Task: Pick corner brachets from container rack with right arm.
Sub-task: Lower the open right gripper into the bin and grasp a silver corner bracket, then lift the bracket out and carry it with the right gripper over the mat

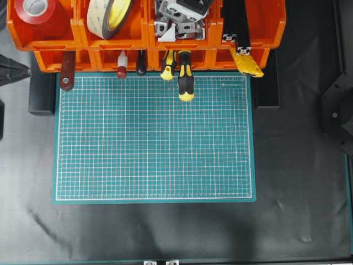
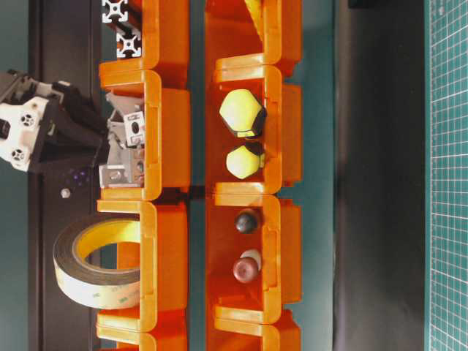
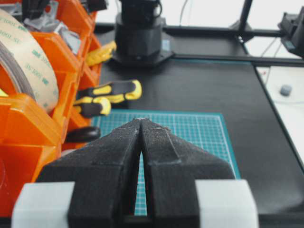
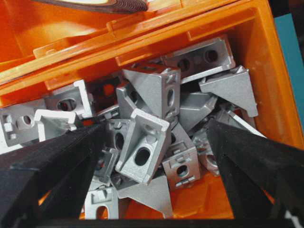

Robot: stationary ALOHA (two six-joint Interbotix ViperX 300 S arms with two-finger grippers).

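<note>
Top edge of the overhead view slices through the container rack (image 1: 138, 41), so the red tape roll (image 1: 34, 11) shows only in part. Right gripper (image 4: 154, 137) fingers run off the wrist picture's bottom; lower corner brachets (image 4: 142, 142) lie buried.

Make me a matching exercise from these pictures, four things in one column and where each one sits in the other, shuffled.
Things:
1. corner brachets
2. roll of tape
3. yellow-and-black screwdriver
4. left gripper

Places or states:
A. handle reaching out over the green cutting mat
B. shut, off to the side of the mat
C. piled in a container rack bin, between the right gripper's open jaws
D. upright in the bin beside the brachets

Pairs: 1-C, 2-D, 3-A, 4-B
</note>
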